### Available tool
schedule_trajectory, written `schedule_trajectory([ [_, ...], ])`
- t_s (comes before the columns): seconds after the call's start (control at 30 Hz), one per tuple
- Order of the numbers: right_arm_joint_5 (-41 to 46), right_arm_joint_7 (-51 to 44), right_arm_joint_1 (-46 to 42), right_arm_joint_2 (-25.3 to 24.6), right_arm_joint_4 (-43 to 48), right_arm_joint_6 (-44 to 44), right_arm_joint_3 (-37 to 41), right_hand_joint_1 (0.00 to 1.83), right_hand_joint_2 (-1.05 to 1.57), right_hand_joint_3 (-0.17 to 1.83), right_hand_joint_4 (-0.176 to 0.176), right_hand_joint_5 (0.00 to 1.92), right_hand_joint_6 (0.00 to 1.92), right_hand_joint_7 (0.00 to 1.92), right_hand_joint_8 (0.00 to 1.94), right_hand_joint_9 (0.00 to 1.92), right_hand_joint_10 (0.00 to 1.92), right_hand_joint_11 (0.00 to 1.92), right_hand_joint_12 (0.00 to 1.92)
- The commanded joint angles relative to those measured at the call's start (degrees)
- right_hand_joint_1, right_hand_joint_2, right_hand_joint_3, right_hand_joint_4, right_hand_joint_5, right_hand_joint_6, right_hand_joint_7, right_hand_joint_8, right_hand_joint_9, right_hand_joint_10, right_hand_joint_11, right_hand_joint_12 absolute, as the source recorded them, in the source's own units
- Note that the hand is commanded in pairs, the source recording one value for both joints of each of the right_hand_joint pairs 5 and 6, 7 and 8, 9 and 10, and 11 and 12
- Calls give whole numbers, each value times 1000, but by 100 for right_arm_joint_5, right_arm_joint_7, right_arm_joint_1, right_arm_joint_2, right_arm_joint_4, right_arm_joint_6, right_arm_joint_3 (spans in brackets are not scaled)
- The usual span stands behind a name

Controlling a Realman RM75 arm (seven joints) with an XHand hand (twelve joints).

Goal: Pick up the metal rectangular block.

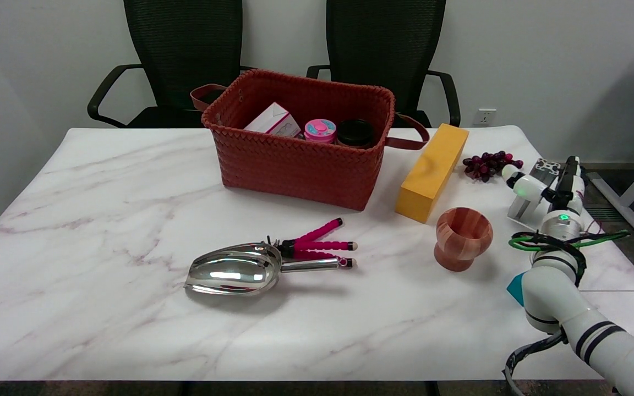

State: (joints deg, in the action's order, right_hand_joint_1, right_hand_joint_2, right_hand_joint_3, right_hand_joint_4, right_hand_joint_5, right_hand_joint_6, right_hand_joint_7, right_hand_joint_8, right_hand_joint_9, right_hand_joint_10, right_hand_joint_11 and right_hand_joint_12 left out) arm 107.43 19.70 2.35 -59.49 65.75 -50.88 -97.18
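The metal rectangular block point(537, 187), a slotted silver piece, stands tilted at the desk's point(102, 220) 3 o'clock edge, largely masked by the right robot hand point(548, 190). The robot hand's fingers appear to wrap the block, but whether they grip it cannot be told. At the block's 10 o'clock lie dark grapes point(487, 164); at 9 o'clock, a yellow box point(432, 171); at 8 o'clock, a wooden cup point(462, 237). Farther toward 9 o'clock: a red woven basket point(295, 159), a metal scoop point(240, 269), a pink tripod point(317, 245).
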Motion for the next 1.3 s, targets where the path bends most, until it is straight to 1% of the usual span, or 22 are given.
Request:
schedule_trajectory([
  [0.03, -30, 587, 368, 79, -591, 36, -289, 1238, 372, 824, 0, 0, 0, 0, 0, 11, 11, 0, 0],
  [0.33, -30, 698, 359, 79, -663, -77, -293, 1233, 383, 834, 0, 0, 0, 0, 0, 50, 50, 0, 0],
  [0.53, -38, 1001, 406, 83, -763, -62, -385, 1226, 397, 844, 0, 0, 0, 22, 22, 96, 96, 0, 0],
  [1.0, -38, 1542, 750, 119, -1139, -29, -912, 1217, 425, 850, 0, 0, 0, 121, 121, 153, 153, 0, 0],
  [1.17, -38, 1542, 771, 119, -1139, -29, -957, 1215, 431, 848, 0, 0, 0, 275, 275, 228, 228, 0, 0],
  [1.3, -38, 1542, 767, 119, -1139, -29, -960, 1212, 437, 848, 0, 0, 0, 358, 358, 269, 269, 0, 0],
])
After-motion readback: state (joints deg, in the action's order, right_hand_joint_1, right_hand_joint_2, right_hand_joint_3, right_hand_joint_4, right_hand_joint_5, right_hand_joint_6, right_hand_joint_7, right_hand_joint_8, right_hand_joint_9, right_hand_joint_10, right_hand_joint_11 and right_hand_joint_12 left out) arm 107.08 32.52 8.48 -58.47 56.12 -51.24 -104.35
